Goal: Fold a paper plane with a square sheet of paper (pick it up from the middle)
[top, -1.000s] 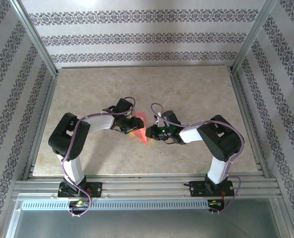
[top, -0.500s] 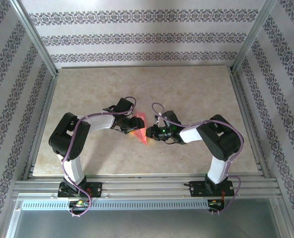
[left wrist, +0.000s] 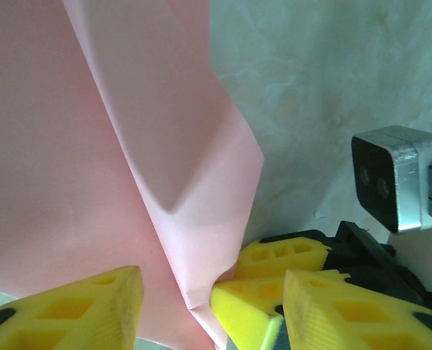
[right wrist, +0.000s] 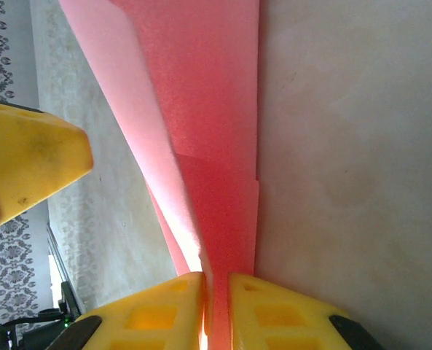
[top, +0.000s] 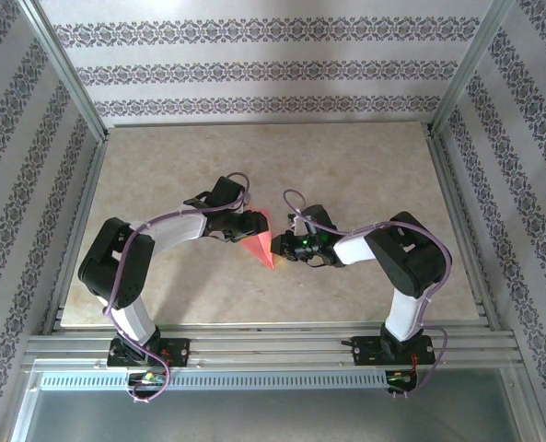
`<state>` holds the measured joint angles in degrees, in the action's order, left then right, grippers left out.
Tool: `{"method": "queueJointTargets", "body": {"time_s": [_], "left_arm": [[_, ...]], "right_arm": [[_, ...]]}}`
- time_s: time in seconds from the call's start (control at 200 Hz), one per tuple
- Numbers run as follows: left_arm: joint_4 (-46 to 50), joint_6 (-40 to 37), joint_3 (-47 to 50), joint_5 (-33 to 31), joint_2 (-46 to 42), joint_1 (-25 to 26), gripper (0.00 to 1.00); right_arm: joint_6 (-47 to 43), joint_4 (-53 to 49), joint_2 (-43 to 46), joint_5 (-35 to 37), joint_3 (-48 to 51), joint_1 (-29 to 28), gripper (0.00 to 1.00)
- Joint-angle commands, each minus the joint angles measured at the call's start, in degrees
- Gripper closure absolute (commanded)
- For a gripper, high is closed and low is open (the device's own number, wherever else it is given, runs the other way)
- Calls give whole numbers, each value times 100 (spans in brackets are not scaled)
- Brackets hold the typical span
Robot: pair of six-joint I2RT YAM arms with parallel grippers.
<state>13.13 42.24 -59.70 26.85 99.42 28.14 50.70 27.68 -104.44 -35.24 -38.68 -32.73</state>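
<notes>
We see the pink-red paper plane (top: 260, 243), half folded, at the middle of the table (top: 365, 175) between the two arms, its sharp tip pointing toward the bases. The right gripper (right wrist: 216, 283) has its fingers slightly apart, with a raised fold of the paper between them. The left gripper (left wrist: 212, 281) stands spread, its yellow fingers (left wrist: 77, 306) on either side of the paper; we cannot tell whether they touch it. Both wrist views cut off the paper's outline.

A robotics lab test cell is showing here: aluminium frame posts (top: 65, 69) are enclosing a marble-look tabletop (top: 346, 166), and patterned wallpaper panels (top: 263, 69) are lining the far and side walls.
</notes>
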Motion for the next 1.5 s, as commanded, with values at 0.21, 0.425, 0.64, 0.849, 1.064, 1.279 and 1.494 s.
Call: {"method": "queueJointTargets", "body": {"time_s": [0.21,0.425,0.64,0.849,1.064,1.279,1.494], "left_arm": [[167,-62,-75,-104,445,76,49],[256,11,-100,-231,595,74,53],[431,-53,-110,-272,719,69,55],[472,-137,-62,-306,761,71,55],[513,-180,-81,-265,817,72,53],[551,-190,-83,-286,843,69,53],[645,-223,-123,-290,908,72,51]], "right_arm": [[-130,-239,-239,9,-131,30,80],[-170,-246,-217,-22,-141,30,79],[-198,-121,-70,-145,-214,56,73],[-254,-79,-110,-269,-320,177,71],[-332,-87,-29,-273,-327,275,71],[-444,-227,7,-164,-355,346,73],[-495,-241,-227,-365,-543,322,71]]}}
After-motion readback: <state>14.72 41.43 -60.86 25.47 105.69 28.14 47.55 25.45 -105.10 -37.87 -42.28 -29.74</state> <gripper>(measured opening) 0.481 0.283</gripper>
